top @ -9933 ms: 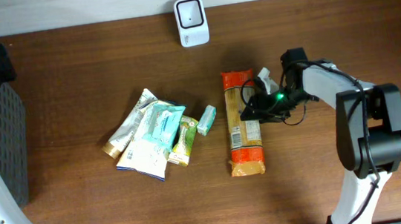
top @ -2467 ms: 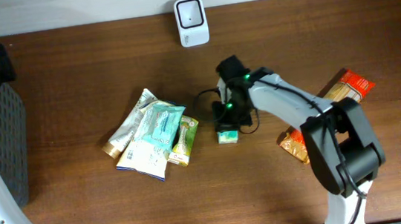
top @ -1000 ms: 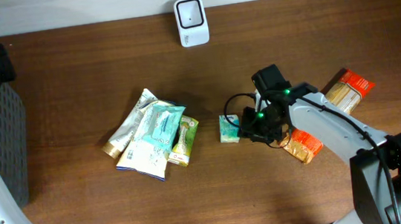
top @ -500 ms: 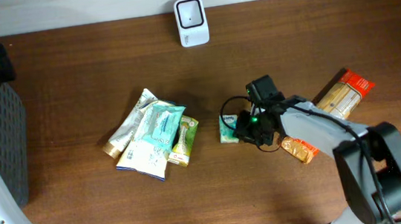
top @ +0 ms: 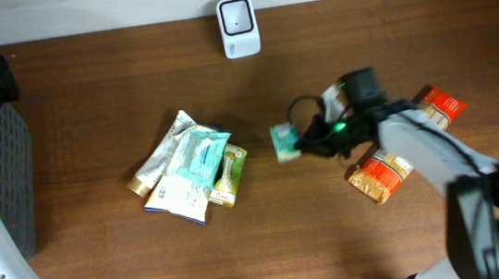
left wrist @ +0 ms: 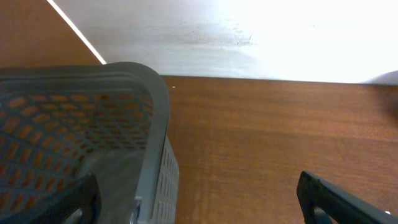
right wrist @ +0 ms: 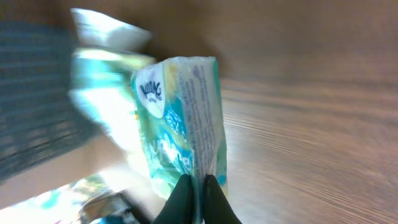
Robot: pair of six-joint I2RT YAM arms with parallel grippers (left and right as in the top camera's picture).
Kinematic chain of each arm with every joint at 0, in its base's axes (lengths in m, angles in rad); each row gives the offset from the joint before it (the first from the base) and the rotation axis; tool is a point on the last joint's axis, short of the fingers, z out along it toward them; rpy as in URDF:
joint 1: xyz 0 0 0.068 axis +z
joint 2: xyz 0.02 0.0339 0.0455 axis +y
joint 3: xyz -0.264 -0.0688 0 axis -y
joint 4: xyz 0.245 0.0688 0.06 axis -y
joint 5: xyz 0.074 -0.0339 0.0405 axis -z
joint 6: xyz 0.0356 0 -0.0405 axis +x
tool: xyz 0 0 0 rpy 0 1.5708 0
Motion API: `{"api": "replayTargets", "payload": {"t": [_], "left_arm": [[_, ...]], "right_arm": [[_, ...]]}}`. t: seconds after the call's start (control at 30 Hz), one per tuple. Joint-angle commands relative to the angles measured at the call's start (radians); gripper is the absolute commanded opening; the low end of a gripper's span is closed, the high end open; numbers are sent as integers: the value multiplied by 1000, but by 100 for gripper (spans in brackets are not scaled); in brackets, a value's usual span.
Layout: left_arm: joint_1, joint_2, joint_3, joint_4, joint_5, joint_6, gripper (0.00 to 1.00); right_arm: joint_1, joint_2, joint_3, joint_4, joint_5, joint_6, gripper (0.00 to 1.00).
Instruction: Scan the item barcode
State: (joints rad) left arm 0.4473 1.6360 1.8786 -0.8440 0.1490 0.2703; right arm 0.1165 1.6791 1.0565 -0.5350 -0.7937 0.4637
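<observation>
A small teal tissue packet [top: 283, 142] hangs by its end seam from my right gripper [top: 305, 138], which is shut on it, right of the table's middle. In the right wrist view the packet [right wrist: 185, 118] stands on end with small print showing, the seam pinched in that gripper [right wrist: 197, 184]. The white barcode scanner [top: 237, 15] stands at the back edge, well beyond the packet. My left gripper [left wrist: 199, 208] is open and empty over the rim of a grey basket [left wrist: 158, 118] at the far left.
A pile of several pouches and packets [top: 188, 169] lies left of centre. An orange pasta package [top: 380, 174] lies diagonally under my right arm. The grey basket [top: 2, 175] stands at the table's left edge.
My right gripper has shut on the teal packet's seam and raised it off the table. The arm has swung back and to the right. The left arm has not moved.
</observation>
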Motion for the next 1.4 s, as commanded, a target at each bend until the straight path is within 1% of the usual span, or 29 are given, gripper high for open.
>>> {"api": "replayTargets", "payload": {"t": [0.0,0.07,0.13,0.27,0.3,0.37,0.4,0.43,0.47,0.5,0.53,0.57,0.6,0.63,0.67,0.7,0.77,0.8,0.87,0.93,0.97,1.0,1.03,1.07,1.17,1.2,1.23,1.27,1.37], "left_arm": [[-1,-15,7,2,3,15,99],[-1,-15,7,2,3,15,99],[-1,-15,7,2,3,15,99],[-1,-15,7,2,3,15,99],[-1,-15,7,2,3,15,99],[-1,-15,7,2,3,15,99],[-1,-15,7,2,3,15,99],[-1,-15,7,2,3,16,99],[-1,-15,7,2,3,15,99],[-1,-15,7,2,3,15,99],[-1,-15,7,2,3,15,99],[-1,-15,7,2,3,15,99],[-1,-15,7,2,3,15,99],[-1,-15,7,2,3,15,99],[-1,-15,7,2,3,15,99],[-1,-15,7,2,3,15,99],[-1,-15,7,2,3,15,99],[-1,-15,7,2,3,16,99],[-1,-15,7,1,3,15,99],[-1,-15,7,1,3,15,99],[-1,-15,7,1,3,15,99],[-1,-15,7,1,3,15,99],[-1,-15,7,1,3,16,99],[-1,-15,7,1,3,15,99],[-1,-15,7,1,3,15,99],[-1,-15,7,1,3,15,99],[-1,-15,7,1,3,15,99],[-1,-15,7,1,3,15,99],[-1,-15,7,1,3,15,99]], "right_arm": [[-114,-93,37,0,-378,-154,4],[-145,-97,38,50,-515,-140,4],[-146,-97,38,150,-584,-57,4],[-146,-97,38,535,-676,280,4],[-146,-97,38,745,-685,454,4],[-146,-97,38,1014,-681,667,4],[-146,-97,38,1104,-670,732,4],[-144,-96,37,1100,-650,727,4],[-140,-87,37,1073,-643,706,4],[-129,-73,37,1016,-634,653,4],[-114,-59,37,907,-609,561,4],[-98,-48,37,717,-536,409,4],[-92,-44,37,583,-462,313,4],[-89,-43,37,430,-343,208,4],[-76,-43,37,182,-72,65,4],[-62,-43,37,32,157,-5,4],[-44,-43,37,-76,402,-75,4],[-31,-37,37,-120,567,-132,4],[-10,-11,37,-132,659,-201,4],[15,70,37,-122,684,-277,4],[16,112,37,-125,687,-277,11],[15,130,37,-129,686,-277,21],[14,139,37,-134,687,-277,29],[13,140,38,-137,686,-277,33],[13,139,89,-189,671,-277,39],[13,139,130,-223,629,-264,41],[13,139,157,-243,583,-214,41],[13,140,157,-249,560,-133,42],[17,168,115,-256,558,21,41]]}}
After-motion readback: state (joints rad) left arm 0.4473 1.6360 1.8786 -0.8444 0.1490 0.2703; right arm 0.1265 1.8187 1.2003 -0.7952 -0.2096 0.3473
